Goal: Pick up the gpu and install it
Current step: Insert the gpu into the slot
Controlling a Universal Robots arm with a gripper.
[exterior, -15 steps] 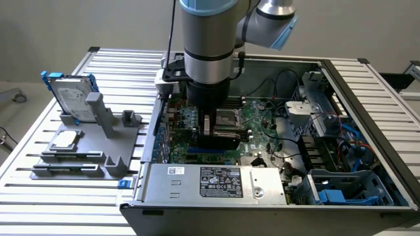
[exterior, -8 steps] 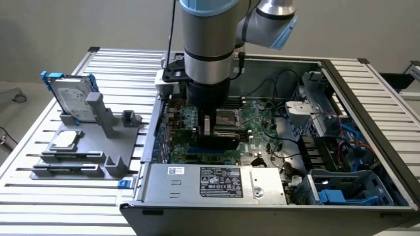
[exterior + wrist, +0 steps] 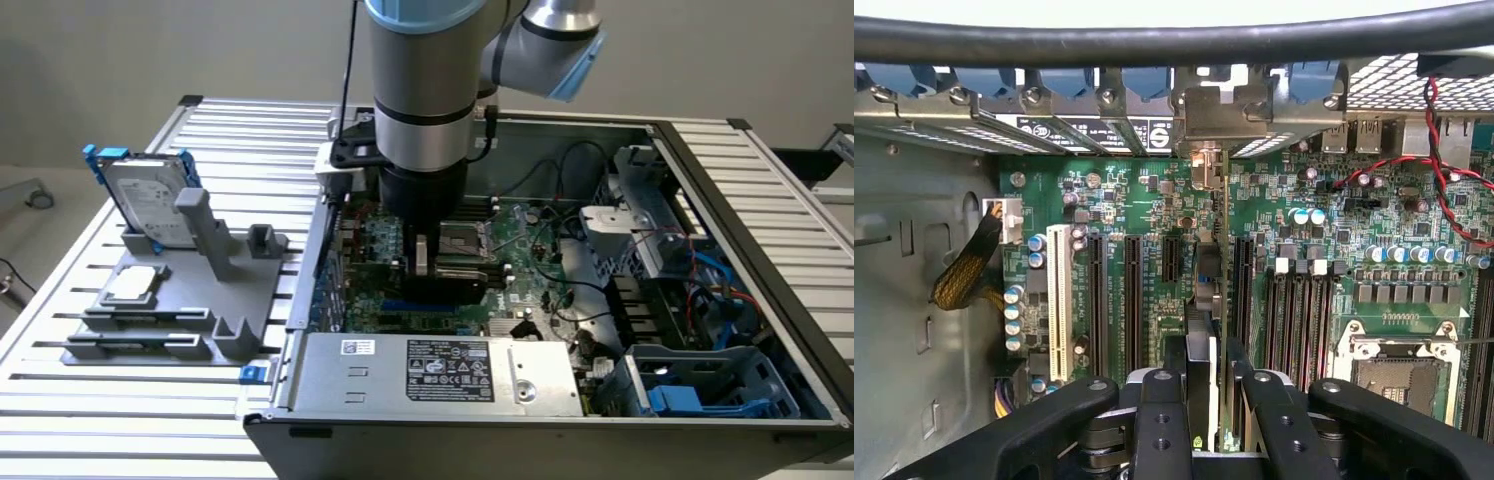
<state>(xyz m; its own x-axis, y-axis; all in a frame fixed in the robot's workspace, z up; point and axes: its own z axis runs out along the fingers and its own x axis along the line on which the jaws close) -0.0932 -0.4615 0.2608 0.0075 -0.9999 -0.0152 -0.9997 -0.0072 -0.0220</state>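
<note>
In the exterior view my gripper [image 3: 430, 268] is down inside the open computer case [image 3: 400, 440] over the motherboard [image 3: 523, 240], and in the wrist view it is clamped on the gpu [image 3: 1204, 290], which stands edge-on among the black expansion slots [image 3: 1097, 300] with its silver bracket [image 3: 1204, 165] by the rear wall.

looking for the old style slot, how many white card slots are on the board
1. The white slot stands at the end of the row of black slots, nearest the case wall. More could be hidden behind the pincer and the card it grips.
</note>
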